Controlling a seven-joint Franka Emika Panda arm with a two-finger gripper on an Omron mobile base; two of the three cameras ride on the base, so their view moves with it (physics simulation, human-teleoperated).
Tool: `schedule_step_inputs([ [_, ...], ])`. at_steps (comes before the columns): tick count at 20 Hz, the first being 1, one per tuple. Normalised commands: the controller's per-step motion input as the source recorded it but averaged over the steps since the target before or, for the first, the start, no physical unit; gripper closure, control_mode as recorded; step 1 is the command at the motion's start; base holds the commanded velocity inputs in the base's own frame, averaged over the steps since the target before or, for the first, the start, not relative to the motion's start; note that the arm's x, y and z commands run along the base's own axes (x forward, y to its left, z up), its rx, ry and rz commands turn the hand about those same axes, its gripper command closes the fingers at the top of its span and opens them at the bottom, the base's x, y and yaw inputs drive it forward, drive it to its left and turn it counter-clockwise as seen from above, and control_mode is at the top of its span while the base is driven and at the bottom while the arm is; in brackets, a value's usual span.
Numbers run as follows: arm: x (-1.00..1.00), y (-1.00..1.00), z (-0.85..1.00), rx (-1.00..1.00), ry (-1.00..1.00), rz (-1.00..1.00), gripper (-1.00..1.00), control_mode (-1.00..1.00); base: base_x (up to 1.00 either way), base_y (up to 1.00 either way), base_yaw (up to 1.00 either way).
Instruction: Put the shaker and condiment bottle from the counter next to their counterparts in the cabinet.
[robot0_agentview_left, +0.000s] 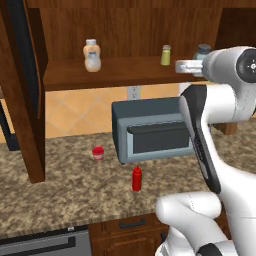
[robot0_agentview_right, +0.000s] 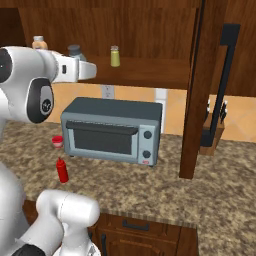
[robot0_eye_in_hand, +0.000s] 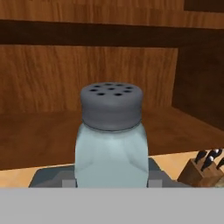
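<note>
Right now I have the gripper (robot0_eye_in_hand: 112, 183) clamped on the small pale blue-grey translucent shaker with a dark grey cap (robot0_eye_in_hand: 111, 135), upright at the dark wooden cabinet shelf (robot0_agentview_left: 125, 70), near the yellow-green shaker (robot0_agentview_left: 166, 55).

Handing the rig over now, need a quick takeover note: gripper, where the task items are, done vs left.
Gripper: shut on the shaker, held upright at cabinet shelf height, right of the yellow-green shaker; whether it touches the shelf I cannot tell.
Condiment bottle: upright on the counter, in front of the toaster oven.
Peach-orange bottle: on the shelf, left side.
Done: shaker lifted to the cabinet.
Left: release the shaker beside the yellow-green one, then move the red bottle next to the peach-orange bottle.
</note>
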Motion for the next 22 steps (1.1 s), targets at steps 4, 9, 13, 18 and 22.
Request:
schedule_step_inputs([
  [4,0.44,0.02,0.02,0.00,0.00,0.00,1.00,-1.00,0.00,0.00,0.00],
  [9,0.26,0.04,-0.08,0.00,0.00,0.00,1.00,-1.00,0.00,0.00,0.00],
  [13,0.31,0.04,-0.21,0.00,0.00,0.00,1.00,-1.00,0.00,0.00,0.00],
  [18,0.41,0.02,-0.14,0.00,0.00,0.00,1.00,-1.00,0.00,0.00,0.00],
  [22,0.41,0.05,-0.19,0.00,0.00,0.00,1.00,-1.00,0.00,0.00,0.00],
])
